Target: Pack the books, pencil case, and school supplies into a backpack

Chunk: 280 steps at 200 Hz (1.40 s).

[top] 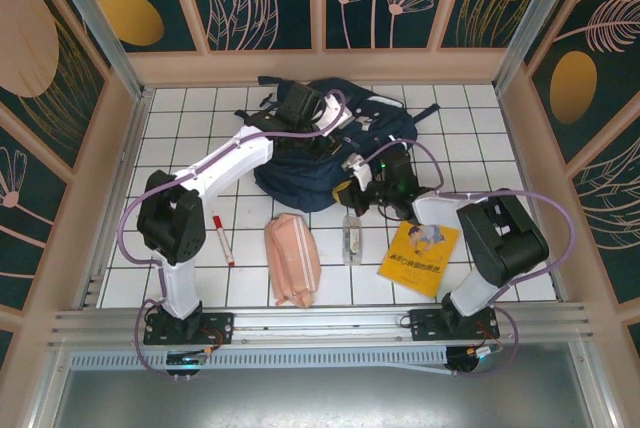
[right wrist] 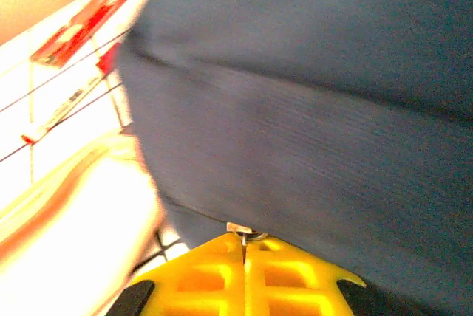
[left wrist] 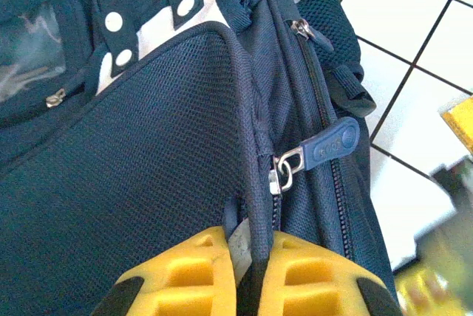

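From above, the backpack (top: 335,143) lies at the far middle of the surface (top: 480,138); book (top: 420,258), pencil case (top: 292,260) and marker (top: 222,239) sit along the near edge, the far right corner bare. Left wrist: the left pincer (left wrist: 247,249) clamps a fabric fold (left wrist: 255,205) beside a zip pull (left wrist: 332,142) and should hold it taut. Right wrist, blurred: the right pincer (right wrist: 242,248) pinches a small metal tab (right wrist: 238,229), likely a slider, best drawn along the seam.

arms (top: 225,163) white, black joints | cables (top: 121,231) lilac | claw fingers (left wrist: 185,272) yellow — ribbed
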### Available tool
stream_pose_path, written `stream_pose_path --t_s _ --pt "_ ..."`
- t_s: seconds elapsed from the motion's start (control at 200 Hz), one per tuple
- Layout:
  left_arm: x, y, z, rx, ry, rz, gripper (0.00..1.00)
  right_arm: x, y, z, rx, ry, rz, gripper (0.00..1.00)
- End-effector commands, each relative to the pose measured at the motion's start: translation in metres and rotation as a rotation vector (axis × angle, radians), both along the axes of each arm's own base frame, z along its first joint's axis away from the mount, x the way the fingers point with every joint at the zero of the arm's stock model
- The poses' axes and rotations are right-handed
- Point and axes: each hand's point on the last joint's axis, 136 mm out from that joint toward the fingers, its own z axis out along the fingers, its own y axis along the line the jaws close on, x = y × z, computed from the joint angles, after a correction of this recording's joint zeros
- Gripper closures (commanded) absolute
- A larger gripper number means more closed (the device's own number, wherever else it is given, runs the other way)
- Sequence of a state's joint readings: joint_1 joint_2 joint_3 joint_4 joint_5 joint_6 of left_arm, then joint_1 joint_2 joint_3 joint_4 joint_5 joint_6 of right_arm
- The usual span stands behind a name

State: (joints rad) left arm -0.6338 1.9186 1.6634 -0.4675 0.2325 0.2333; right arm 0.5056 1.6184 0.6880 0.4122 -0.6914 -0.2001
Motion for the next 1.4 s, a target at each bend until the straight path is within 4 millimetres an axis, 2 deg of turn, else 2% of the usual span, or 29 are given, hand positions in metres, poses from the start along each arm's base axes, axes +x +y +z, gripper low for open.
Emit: stream_pose_path --t_s 0.0,0.085,0.14,0.235,0.285,0.335,0.365,0.44,0.52,0.555,0.581,0.596,0.641,0.771,0.876,0.956,0.966,1.011,1.021,1.036,1.186,1.296,1.366,1.396 --pt "0.017 -0.026 0.031 -0.155 -0.067 -0.006 1.0 -0.017 0.033 0.028 0.058 -0.024 0.08 1.0" --pt "0.017 -0.027 0.027 -0.178 -0.057 0.006 1.0 -0.013 0.046 0.035 0.124 0.021 0.004 0.99" --pt "0.016 -0.027 0.023 -0.191 -0.05 0.014 1.0 -0.013 0.051 0.038 0.188 0.065 -0.049 0.95" --pt "0.015 -0.027 0.019 -0.197 -0.046 0.024 1.0 -0.016 0.046 0.037 0.298 0.144 -0.175 0.9" --pt "0.014 -0.025 0.016 -0.193 -0.04 0.026 1.0 -0.021 0.042 0.039 0.357 0.176 -0.217 0.8" --pt "0.011 -0.022 0.014 -0.19 -0.033 0.028 0.82 -0.031 0.04 0.047 0.412 0.182 -0.213 0.71" --pt "0.007 -0.021 0.015 -0.197 -0.023 0.022 0.72 -0.039 0.038 0.05 0.43 0.175 -0.191 0.69" --pt "-0.004 -0.014 0.023 -0.243 0.004 0.015 0.61 -0.061 0.038 0.066 0.452 0.121 -0.083 0.65" --pt "-0.01 0.003 0.036 -0.28 0.014 0.07 0.53 -0.087 0.041 0.077 0.393 0.024 0.095 0.63" --pt "-0.011 0.012 0.04 -0.293 0.017 0.105 0.5 -0.107 0.042 0.085 0.372 -0.05 0.237 0.63" --pt "-0.013 0.017 0.036 -0.292 0.032 0.131 0.47 -0.123 0.042 0.087 0.353 -0.087 0.339 0.62" --pt "-0.016 0.021 0.046 -0.307 0.02 0.14 0.47 -0.13 0.041 0.086 0.335 -0.103 0.386 0.62" --pt "-0.022 0.031 0.046 -0.307 0.03 0.178 0.46 -0.136 0.039 0.083 0.262 -0.153 0.446 0.6" --pt "-0.042 0.065 0.036 -0.299 0.091 0.328 0.46 -0.112 0.023 0.063 -0.03 -0.38 0.414 0.58" --pt "-0.065 0.081 0.028 -0.357 0.17 0.414 0.46 -0.072 0.0 0.044 -0.24 -0.546 0.318 0.57" --pt "-0.083 0.086 0.02 -0.439 0.252 0.463 0.45 -0.037 -0.017 0.036 -0.379 -0.677 0.234 0.51" --pt "-0.086 0.088 0.012 -0.436 0.272 0.475 0.45 -0.034 -0.019 0.034 -0.397 -0.691 0.23 0.5" --pt "-0.095 0.093 0.003 -0.455 0.306 0.506 0.44 -0.021 -0.027 0.028 -0.456 -0.736 0.213 0.49" --pt "-0.096 0.094 0.002 -0.457 0.31 0.51 0.44 -0.018 -0.029 0.028 -0.467 -0.743 0.206 0.42" --pt "-0.098 0.096 0.0 -0.463 0.317 0.517 0.44 -0.013 -0.03 0.027 -0.48 -0.754 0.196 0.39" --pt "-0.115 0.102 -0.027 -0.476 0.387 0.548 0.43 0.014 -0.028 0.012 -0.581 -0.844 0.195 0.36" --pt "-0.12 0.1 -0.034 -0.481 0.416 0.55 0.43 0.025 -0.021 0.0 -0.634 -0.879 0.238 0.34" --pt "-0.121 0.097 -0.034 -0.497 0.418 0.536 0.43 0.036 -0.019 -0.009 -0.688 -0.896 0.237 0.39" --pt "-0.121 0.096 -0.035 -0.5 0.417 0.532 0.43 0.04 -0.018 -0.01 -0.703 -0.91 0.231 0.44"
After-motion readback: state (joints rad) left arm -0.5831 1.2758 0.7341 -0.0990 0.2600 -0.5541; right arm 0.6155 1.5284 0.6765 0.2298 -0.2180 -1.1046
